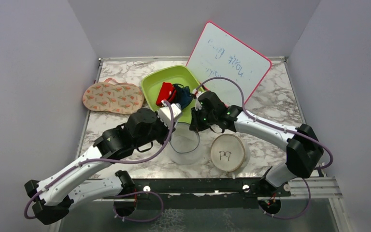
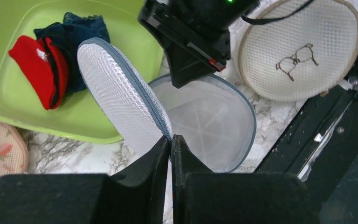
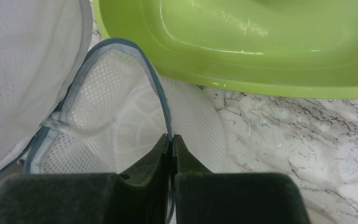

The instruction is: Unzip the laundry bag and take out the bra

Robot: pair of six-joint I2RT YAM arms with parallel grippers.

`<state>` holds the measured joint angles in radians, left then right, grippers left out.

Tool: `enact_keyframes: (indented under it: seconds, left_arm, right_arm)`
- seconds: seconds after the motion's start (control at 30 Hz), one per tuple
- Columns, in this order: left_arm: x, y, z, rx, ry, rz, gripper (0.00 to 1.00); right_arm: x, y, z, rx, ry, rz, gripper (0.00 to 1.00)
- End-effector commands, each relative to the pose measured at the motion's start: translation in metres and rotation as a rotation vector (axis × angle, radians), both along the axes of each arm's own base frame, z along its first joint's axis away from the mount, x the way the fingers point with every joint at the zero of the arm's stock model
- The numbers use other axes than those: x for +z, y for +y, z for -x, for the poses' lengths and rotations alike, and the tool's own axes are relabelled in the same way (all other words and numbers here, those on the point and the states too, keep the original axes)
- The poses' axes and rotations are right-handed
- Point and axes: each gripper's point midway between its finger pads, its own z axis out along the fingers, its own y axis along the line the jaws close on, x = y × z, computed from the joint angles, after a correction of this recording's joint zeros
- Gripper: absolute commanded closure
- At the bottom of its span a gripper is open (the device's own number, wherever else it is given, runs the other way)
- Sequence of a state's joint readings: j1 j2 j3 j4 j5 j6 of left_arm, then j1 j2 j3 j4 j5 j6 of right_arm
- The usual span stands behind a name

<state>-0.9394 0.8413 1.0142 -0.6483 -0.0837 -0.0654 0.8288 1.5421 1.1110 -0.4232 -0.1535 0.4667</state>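
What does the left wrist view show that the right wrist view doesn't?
Only left wrist: red and dark garments in the green tub, the beige glasses disc, and the left gripper pinching the raised lid of the laundry bag. Only right wrist: the right gripper shut on the grey-blue zip rim, close up. Both: the open laundry bag, the green tub, the marble table.

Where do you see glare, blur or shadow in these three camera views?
Top external: soft, even light, everything sharp. Left wrist: the left fingers are dark and soft-edged, while the laundry bag mesh is crisp. Right wrist: bright glare streaks on the green tub, and the right fingers are slightly blurred.
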Motion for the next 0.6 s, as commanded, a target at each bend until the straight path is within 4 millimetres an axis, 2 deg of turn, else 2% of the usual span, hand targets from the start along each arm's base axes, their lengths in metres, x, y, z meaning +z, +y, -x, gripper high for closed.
enact_keyframes:
  seconds: [0.0,0.13,0.3,0.47,0.57]
  left_arm:
    - [-0.015,-0.019,0.015,-0.186,-0.019,-0.041,1.00]
    - [-0.031,-0.028,0.028,-0.245,0.006,-0.067,1.00]
    - [-0.046,-0.041,0.042,-0.310,0.018,-0.123,1.00]
    - [-0.052,-0.051,0.045,-0.320,0.006,-0.167,1.00]
    - [-0.052,-0.056,0.046,-0.332,0.001,-0.180,1.00]
  right_arm:
    - [0.008,-0.002,-0.015,-0.046,-0.046,-0.004,0.98]
    - [0.000,-0.016,-0.006,-0.055,-0.021,0.046,0.93]
    - [0.004,-0.033,0.005,-0.057,-0.008,0.093,0.76]
    - [0.035,-0.055,0.009,-0.106,-0.057,0.112,0.47]
    - [0.055,-0.084,0.006,-0.186,-0.111,0.188,0.38]
